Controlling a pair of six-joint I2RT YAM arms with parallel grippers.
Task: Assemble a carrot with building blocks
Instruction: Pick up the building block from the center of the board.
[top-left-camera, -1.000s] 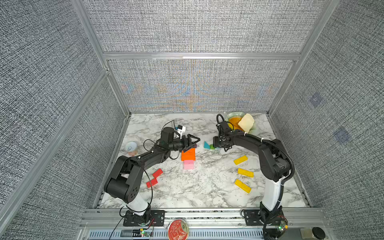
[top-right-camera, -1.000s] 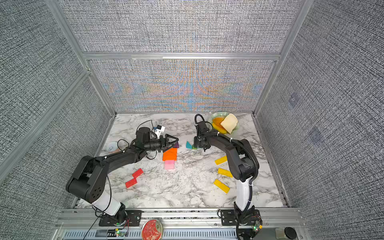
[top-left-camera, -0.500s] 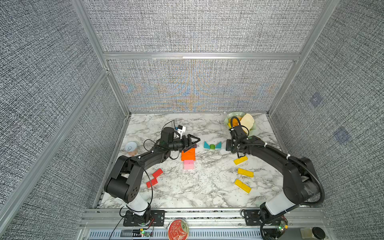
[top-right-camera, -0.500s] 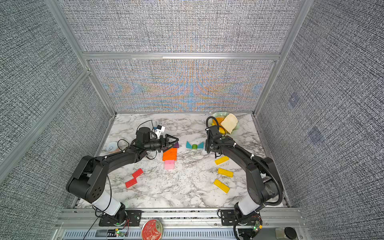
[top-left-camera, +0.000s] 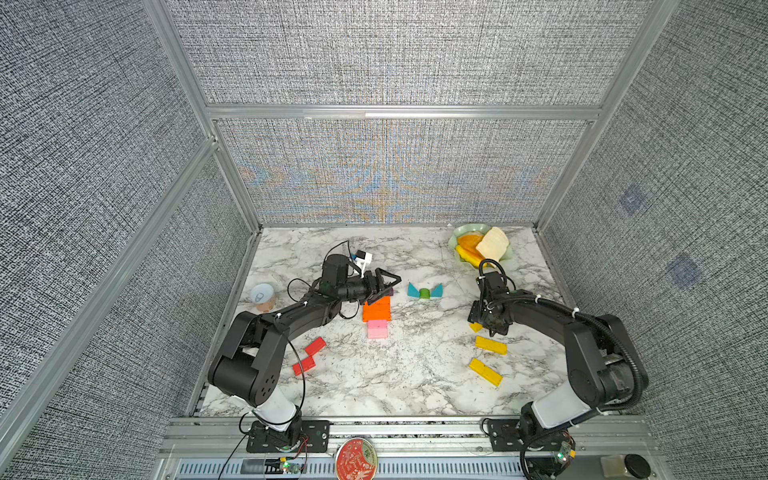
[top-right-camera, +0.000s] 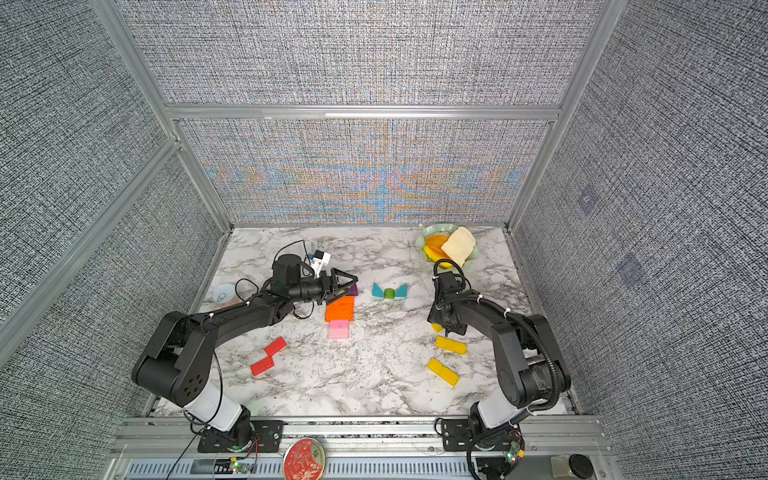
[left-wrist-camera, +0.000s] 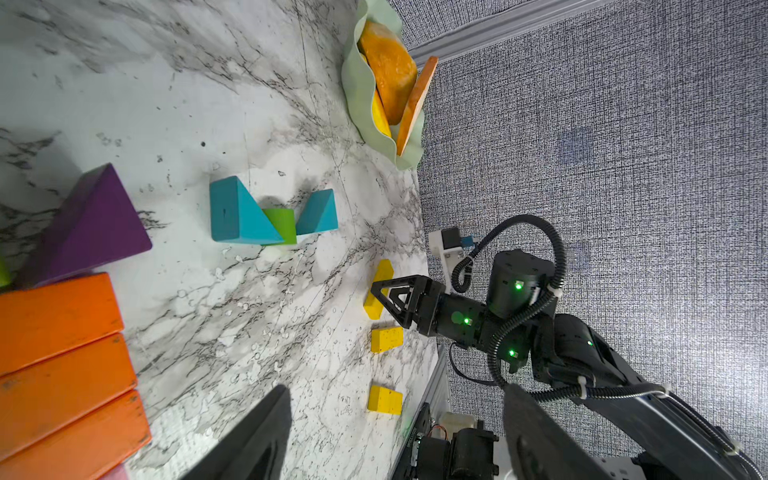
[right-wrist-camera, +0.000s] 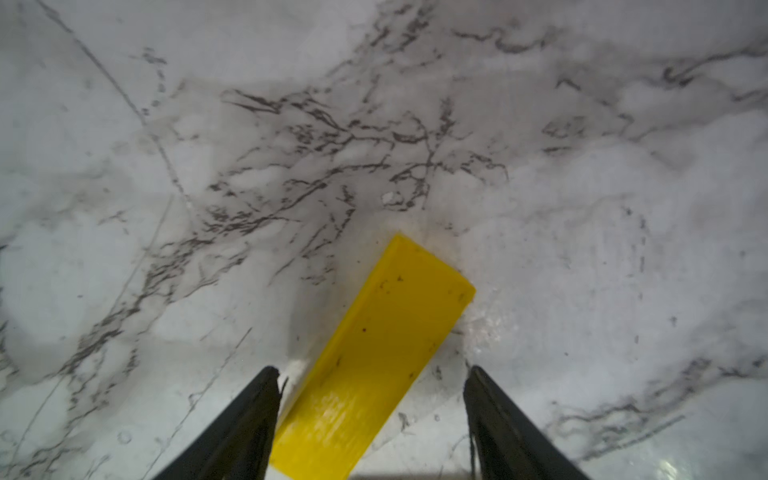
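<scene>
Here's the marble table (top-left-camera: 415, 386), spanning the grey-walled cell, with both black arms reaching in over it. The left arm (top-left-camera: 291, 320) lies low toward the middle. The left gripper (top-left-camera: 390, 282) hangs over the far end of the orange bars (top-left-camera: 376, 309), and its fingers (left-wrist-camera: 257, 436) are spread with only bare marble between them. The right arm (top-left-camera: 552, 316) bends in from the side. The right gripper (right-wrist-camera: 372, 369) points down, jaws apart, straddling a yellow bar (right-wrist-camera: 374, 353) that lies flat on the table. One finger sits right at its edge, though contact is hard to call. At the far corner, a pale green bowl (top-left-camera: 467, 227) holds orange-yellow slices and a bread slice (top-left-camera: 493, 245). The red disc (top-left-camera: 355, 461) on the front rail carries a pattern too fine to read. So does the dark mark on the pale-blue lid (top-left-camera: 262, 293). The three orange bars lie side by side, with a pink piece (top-left-camera: 377, 330) touching their near end. Two red bars (top-left-camera: 309, 355) lie apart to the left, and two more yellow bars (top-left-camera: 491, 345) lie near the right gripper. Two teal triangles (top-left-camera: 413, 290) flank a lime-green stub (top-left-camera: 424, 294). The purple triangle (left-wrist-camera: 91, 232) is mostly hidden under the left gripper in both top views. A second lime stub (left-wrist-camera: 3, 270) is cut off at the edge of the left wrist view.
</scene>
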